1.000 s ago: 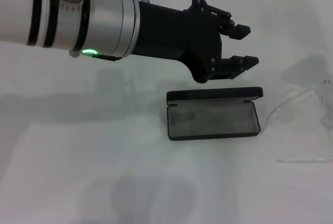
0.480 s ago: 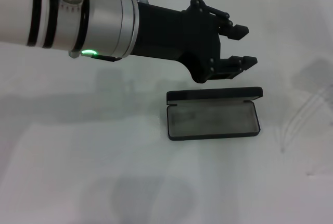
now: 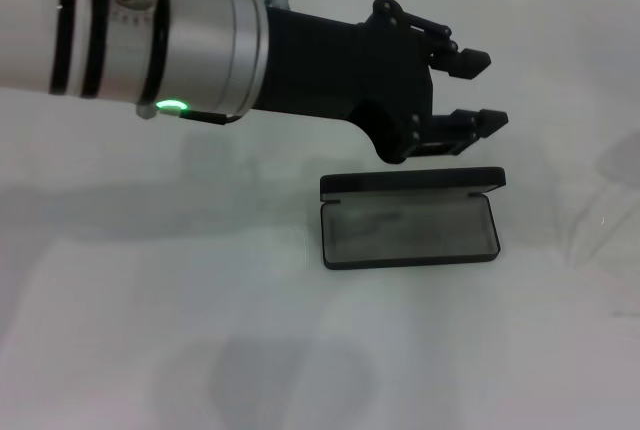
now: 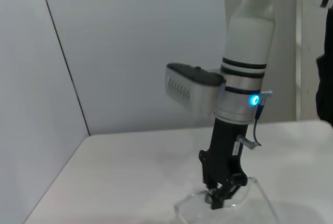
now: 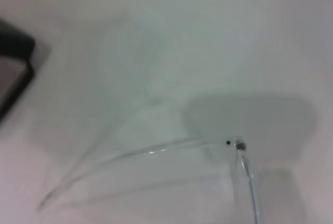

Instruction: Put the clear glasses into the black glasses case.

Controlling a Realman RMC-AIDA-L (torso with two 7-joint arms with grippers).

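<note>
My right tool (image 4: 221,195) is pinching the clear glasses (image 5: 156,153), lifted beside the open black glasses case (image 3: 410,218). My released left tool (image 3: 478,90) hovers behind it; that thin grip could slip.

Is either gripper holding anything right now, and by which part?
The right gripper grips the clear glasses around the middle of the frame. The left gripper is open and empty.

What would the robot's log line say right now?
black glasses case: open, empty | left gripper: open, beside it | right gripper: shut on clear glasses
</note>
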